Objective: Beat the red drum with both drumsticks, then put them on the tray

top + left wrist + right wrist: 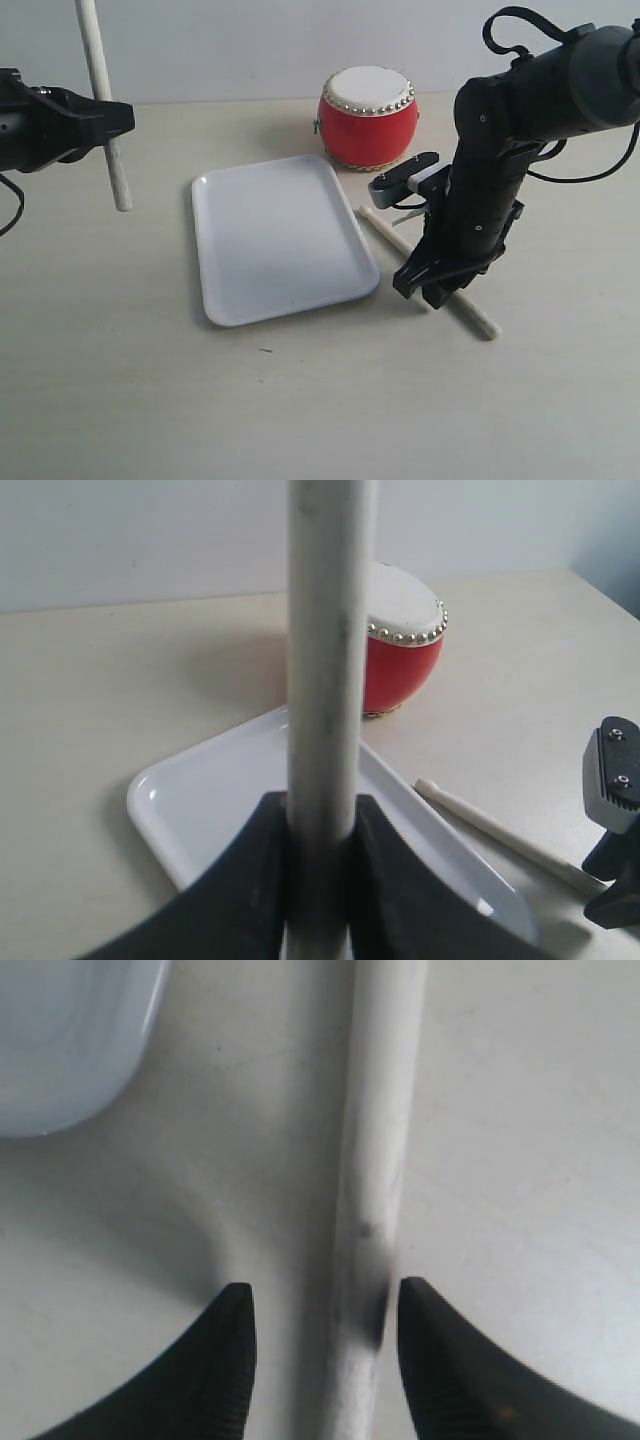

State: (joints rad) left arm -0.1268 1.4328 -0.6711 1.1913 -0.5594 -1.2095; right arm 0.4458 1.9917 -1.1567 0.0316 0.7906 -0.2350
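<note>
While the left gripper [108, 118] [320, 825] hung above the table [300, 400] at the far left, its jaws were closed tight on the first drumstick [103, 80] [325, 630]. That stick stood nearly upright, tilted a little. One end hung below the gripper, clear of the table, and the other ran out of the top of the exterior view.

The tray [280, 240] [200, 800] [70, 1040] lay flat in the middle of the table, with nothing on it. The red drum [368, 120] [405, 650] stood upright just beyond the tray's far right corner, its pale skin facing up.

The second drumstick [385, 232] [490, 825] [385, 1110] lay flat on the table just to the right of the tray. It ran at a slant, from an end near the tray's right edge to an end nearer and farther right.

The right gripper [430, 290] [320, 1305] pointed down over the middle of that stick. Its jaws stood open, one finger on each side of the stick. A clear gap showed at one finger. The other finger sat close against the stick, and I could not tell whether it touched. The stick was not gripped.
</note>
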